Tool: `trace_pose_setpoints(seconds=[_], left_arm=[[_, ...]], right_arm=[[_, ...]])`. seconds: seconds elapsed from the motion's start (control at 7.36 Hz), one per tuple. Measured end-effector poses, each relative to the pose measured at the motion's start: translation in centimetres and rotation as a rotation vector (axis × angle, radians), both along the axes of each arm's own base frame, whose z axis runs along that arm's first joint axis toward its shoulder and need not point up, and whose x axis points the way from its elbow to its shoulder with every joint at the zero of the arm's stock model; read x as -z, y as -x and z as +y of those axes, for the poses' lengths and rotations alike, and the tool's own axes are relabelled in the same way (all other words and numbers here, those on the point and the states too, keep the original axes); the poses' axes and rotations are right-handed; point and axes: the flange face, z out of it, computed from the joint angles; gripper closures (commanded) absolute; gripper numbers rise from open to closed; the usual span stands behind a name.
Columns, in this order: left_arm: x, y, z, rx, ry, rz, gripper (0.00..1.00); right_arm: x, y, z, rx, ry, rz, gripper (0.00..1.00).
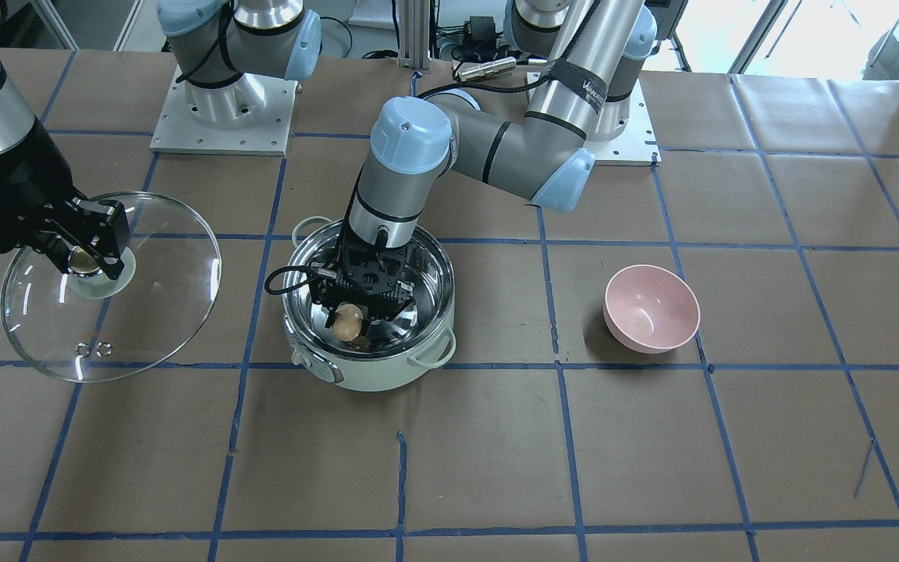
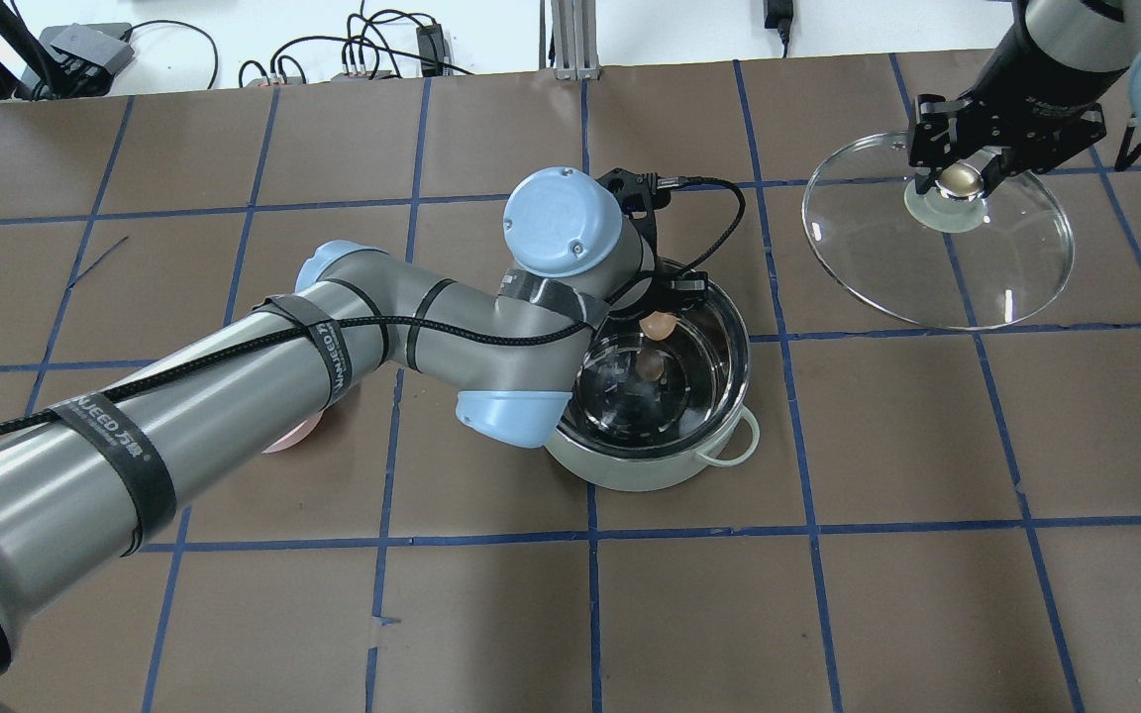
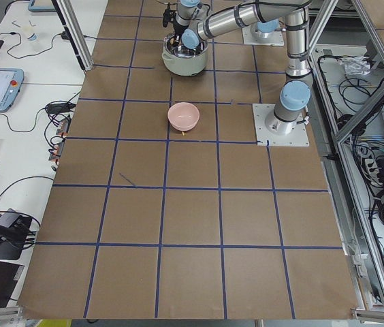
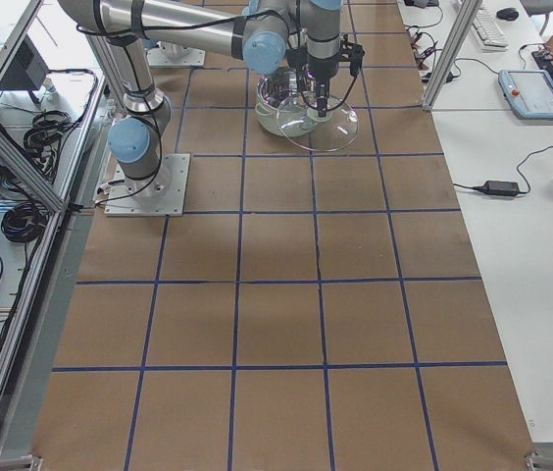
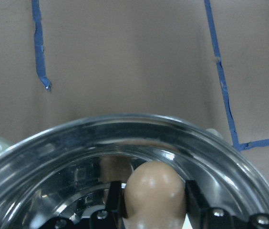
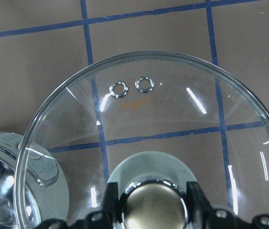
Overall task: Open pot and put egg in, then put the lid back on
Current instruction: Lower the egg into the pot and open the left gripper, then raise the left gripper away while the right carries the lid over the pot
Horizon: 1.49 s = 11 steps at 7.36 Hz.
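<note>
The mint-white pot (image 1: 375,377) stands open, its steel inside bare. My left gripper (image 1: 350,323) reaches down into it and is shut on the brown egg (image 1: 348,318), held low inside the pot with its reflection below. The left wrist view shows the egg (image 5: 154,191) between both fingers, inside the pot's rim (image 5: 139,118). My right gripper (image 1: 89,256) is shut on the beige knob (image 6: 156,208) of the glass lid (image 1: 168,289) and holds it tilted, off to the side of the pot. The overhead view shows the lid (image 2: 927,272) right of the pot (image 2: 655,473).
A pink bowl (image 1: 651,308) sits on the brown paper table on the pot's other side; in the overhead view it is mostly hidden under my left arm (image 2: 333,347). Blue tape lines (image 1: 559,367) grid the table.
</note>
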Motion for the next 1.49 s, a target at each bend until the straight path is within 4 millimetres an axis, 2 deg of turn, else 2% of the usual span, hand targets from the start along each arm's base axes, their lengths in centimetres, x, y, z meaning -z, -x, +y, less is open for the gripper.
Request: trace_pose_setpoints(seconds=[0.14,0.41,0.54,0.68,0.81,1.22,1.36,1.49], left_arm=[[0.5,0.1,0.2,-0.005,-0.009,-0.003,0.69],[1.3,0.2,0.1,-0.009,-0.021,-0.008,0.36],[1.4,0.2,0.2,-0.009,-0.022,-0.009,0.22],[1.3,0.2,0.1,-0.01,-0.021,-0.01,0.16],[0.9,0.3,0.0,-0.01,-0.015,-0.007,0.16],[-2.5,-0.3,-0.2,-0.013,0.033,0.01,0.13],[-4.1,-1.4,-0.4,-0.029,0.042,0.007,0.11],[-6.2,-3.6,-0.8,-0.054,0.034,-0.01,0.11]], right_arm=[[0.0,0.0,0.0,0.0,0.0,0.0,0.52],[0.0,0.0,0.0,0.0,-0.001,0.0,0.52],[0.0,0.0,0.0,0.0,-0.001,0.0,0.52],[0.1,0.0,0.0,0.0,-0.001,-0.001,0.52],[0.1,0.0,0.0,0.0,-0.001,-0.001,0.52],[-0.1,-0.1,0.1,-0.001,0.001,0.0,0.53],[-0.3,-0.3,0.4,-0.001,0.006,0.0,0.53],[-0.6,-0.7,0.8,-0.001,0.012,0.0,0.53]])
